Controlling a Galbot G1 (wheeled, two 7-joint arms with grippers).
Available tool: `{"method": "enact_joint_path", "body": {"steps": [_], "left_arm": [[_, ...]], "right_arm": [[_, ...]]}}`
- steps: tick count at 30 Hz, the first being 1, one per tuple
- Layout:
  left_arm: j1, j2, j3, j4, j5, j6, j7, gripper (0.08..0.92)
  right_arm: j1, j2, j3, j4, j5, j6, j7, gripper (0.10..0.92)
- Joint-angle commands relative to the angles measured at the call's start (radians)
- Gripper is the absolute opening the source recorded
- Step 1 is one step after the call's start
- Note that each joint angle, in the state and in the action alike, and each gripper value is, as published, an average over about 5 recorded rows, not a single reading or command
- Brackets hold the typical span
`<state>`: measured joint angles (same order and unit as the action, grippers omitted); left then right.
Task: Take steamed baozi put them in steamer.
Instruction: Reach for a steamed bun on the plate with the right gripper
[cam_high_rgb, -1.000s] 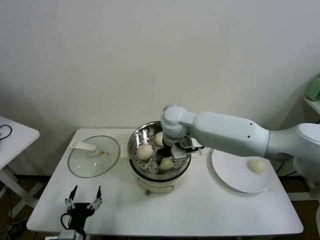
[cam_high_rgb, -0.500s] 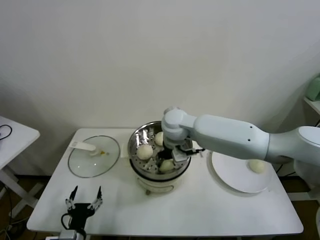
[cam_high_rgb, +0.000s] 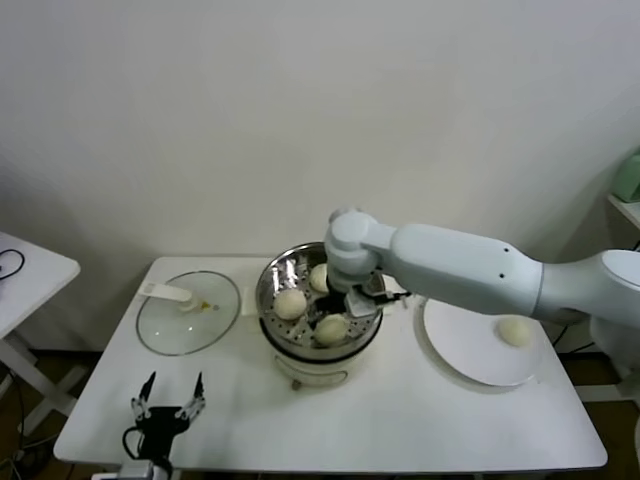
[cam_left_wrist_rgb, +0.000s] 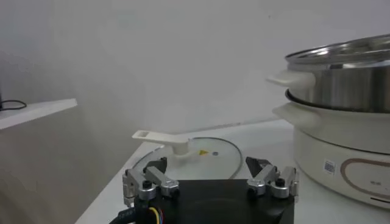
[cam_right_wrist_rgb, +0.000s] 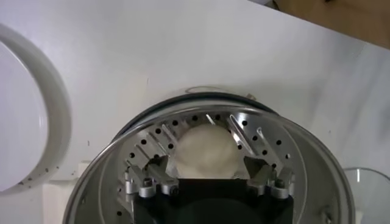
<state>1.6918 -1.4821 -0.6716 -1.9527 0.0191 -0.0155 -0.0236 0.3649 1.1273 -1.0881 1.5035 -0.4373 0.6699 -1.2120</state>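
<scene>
White table (cam_high_rgb: 420, 420) standing against a plain white wall; steamer (cam_high_rgb: 318, 300) label unreadable; right gripper (cam_right_wrist_rgb: 207, 167) fingers apart over a baozi (cam_right_wrist_rgb: 204, 153); left gripper (cam_high_rgb: 167, 402) fingers apart, idling

The buns (cam_high_rgb: 290, 303) are cream-white. The steamer (cam_high_rgb: 272, 290) is shiny silver with rows of little round holes (its base is white). The plate (cam_high_rgb: 460, 352) and table (cam_high_rgb: 400, 420) are white. The lid (cam_high_rgb: 187, 325) is see-through glass.
</scene>
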Motion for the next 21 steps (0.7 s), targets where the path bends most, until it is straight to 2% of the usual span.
{"method": "enact_joint_path", "body": {"steps": [1,6,9,21], "left_arm": [[-0.007,0.016,0.006,0.001,0.001,0.004,0.002,0.823],[-0.011,0.02,0.006,-0.006,-0.011,0.006,0.001,0.823],[-0.013,0.034,0.005,-0.011,-0.032,0.008,0.002,0.823],[-0.032,0.047,0.011,-0.028,-0.061,0.007,0.007,0.823]], "right_arm": [[0.064,-0.008,0.02,-0.004,0.077,0.019,-0.027,0.823],[0.145,-0.05,0.044,-0.03,0.144,-0.002,-0.036,0.823],[0.192,-0.1,0.063,-0.055,0.219,-0.076,-0.035,0.823],[0.309,-0.52,-0.092,-0.138,0.765,-0.655,-0.015,0.823]]}}
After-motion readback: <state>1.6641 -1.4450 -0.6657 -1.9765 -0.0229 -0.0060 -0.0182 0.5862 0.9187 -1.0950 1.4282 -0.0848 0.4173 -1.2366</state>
